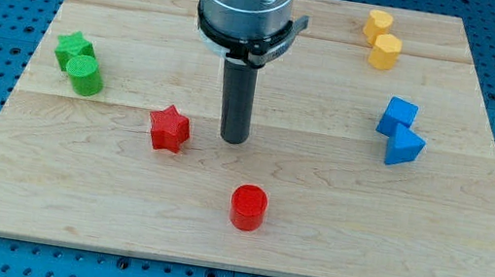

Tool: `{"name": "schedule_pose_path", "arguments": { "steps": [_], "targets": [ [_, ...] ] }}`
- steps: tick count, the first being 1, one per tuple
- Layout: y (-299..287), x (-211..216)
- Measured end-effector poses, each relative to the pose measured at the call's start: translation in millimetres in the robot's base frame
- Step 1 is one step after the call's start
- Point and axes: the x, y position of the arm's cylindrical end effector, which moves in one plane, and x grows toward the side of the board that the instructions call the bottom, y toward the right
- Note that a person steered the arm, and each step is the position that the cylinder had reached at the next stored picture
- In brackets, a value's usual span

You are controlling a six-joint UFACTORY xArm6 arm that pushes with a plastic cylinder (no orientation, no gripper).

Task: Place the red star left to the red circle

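The red star lies on the wooden board left of centre. The red circle stands lower and to the right of it, near the view's bottom. My tip rests on the board just right of the red star, with a small gap between them, and above the red circle.
A green star and a green cylinder touch at the view's left. Two yellow blocks sit at the top right. A blue cube and a blue triangle sit at the right.
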Motion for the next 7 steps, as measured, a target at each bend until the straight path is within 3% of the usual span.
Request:
{"name": "schedule_pose_path", "arguments": {
  "steps": [1,2,3,4,5,6,7],
  "targets": [
    [-36.5,-31.3],
    [-99.1,-20.2],
    [-68.6,-3.0],
    [14.6,33.8],
    [-11.9,12.2],
    [-72.8,-35.5],
    [-73.8,16.2]
  ]
}}
